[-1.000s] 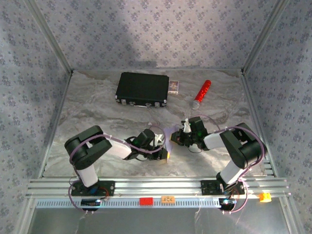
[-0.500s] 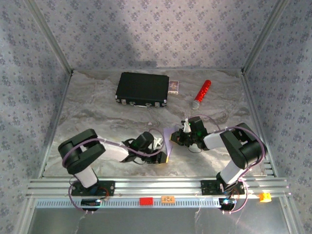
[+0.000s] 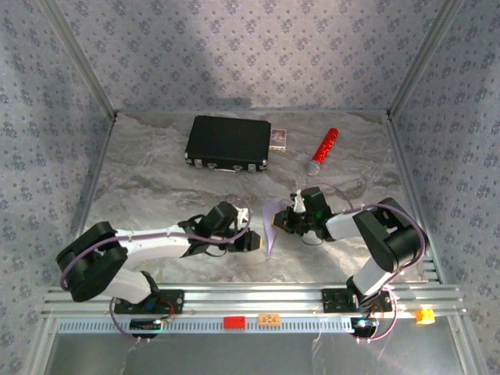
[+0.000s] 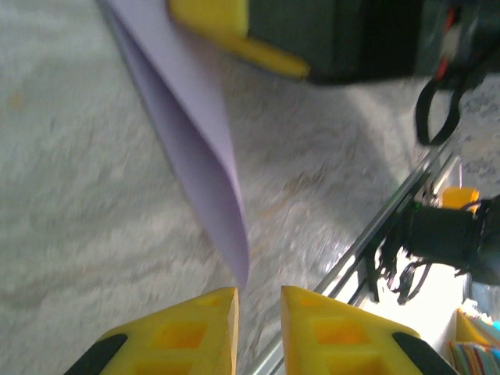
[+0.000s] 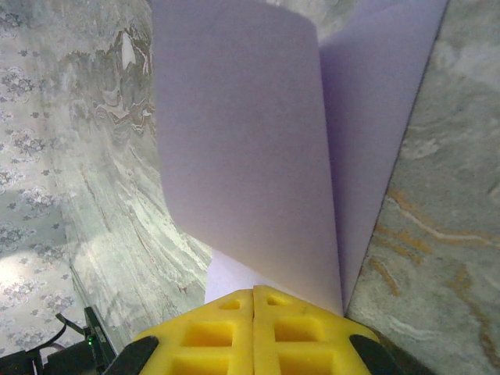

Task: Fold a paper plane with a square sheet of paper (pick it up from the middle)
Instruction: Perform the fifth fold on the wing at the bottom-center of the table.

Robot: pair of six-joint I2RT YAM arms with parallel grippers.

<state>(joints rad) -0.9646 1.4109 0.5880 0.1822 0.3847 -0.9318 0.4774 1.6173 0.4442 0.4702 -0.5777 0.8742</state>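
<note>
Yellow pads on the left gripper have a small gap between them now, and nothing is in that gap. A moment ago this gripper was right up against the paper, with its arm hunched high. Now the left arm is drawn back, and the gripper has risen off the table and backed off a little to the left. So it looks like it has let go.

One corner of the square sheet of paper hangs just in front of those pads. The pale lilac sheet is bent over in two, in a soft curve and not a sharp fold. It stands on edge between the two grippers, near the front of the table.

The right gripper is squeezed tight on the sheet's other end and has not moved. It alone holds the paper now.

I think the first fold is only started, and there is no plane shape yet. The loose sheet could spring open, so that fold needs pressing flat next.
</note>
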